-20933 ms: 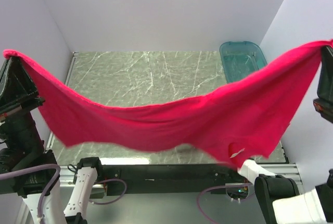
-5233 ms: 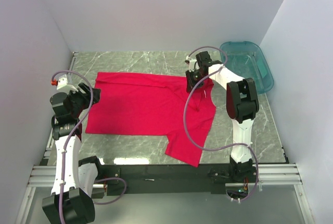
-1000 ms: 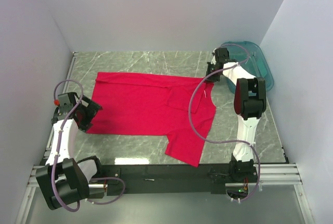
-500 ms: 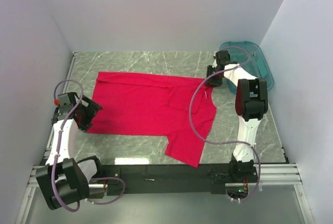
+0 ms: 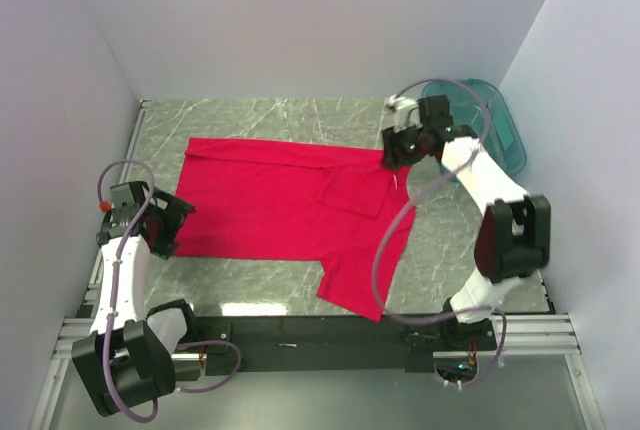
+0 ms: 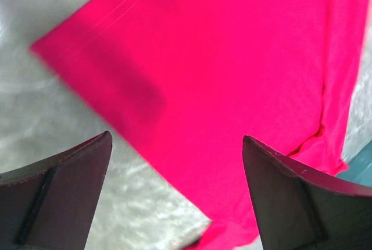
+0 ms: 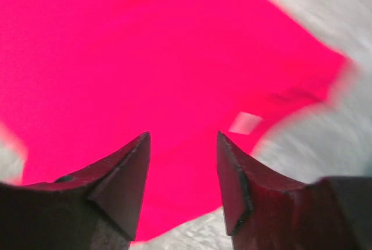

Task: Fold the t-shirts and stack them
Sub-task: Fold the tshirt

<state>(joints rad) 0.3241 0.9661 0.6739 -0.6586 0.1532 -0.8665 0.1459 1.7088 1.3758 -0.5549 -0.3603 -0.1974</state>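
Red t-shirt (image 5: 270,200), grey-green marbled table (image 5: 260,115)

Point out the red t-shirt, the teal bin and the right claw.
red t-shirt (image 5: 270,205): top external view, middle of its body.
teal bin (image 5: 510,140): top external view, its right wall.
right claw (image 7: 183,138): right wrist view, midway between its fingertips.

In the right wrist view the t-shirt (image 7: 145,58) was smeared by motion: its edges and a small pale tag (image 7: 244,122) had no clean outline. The left wrist view cut the t-shirt off at top and right, its near corner blurred, and showed only a sliver of the teal bin (image 6: 364,170) — from above, the right arm (image 5: 488,180) hid part of that bin
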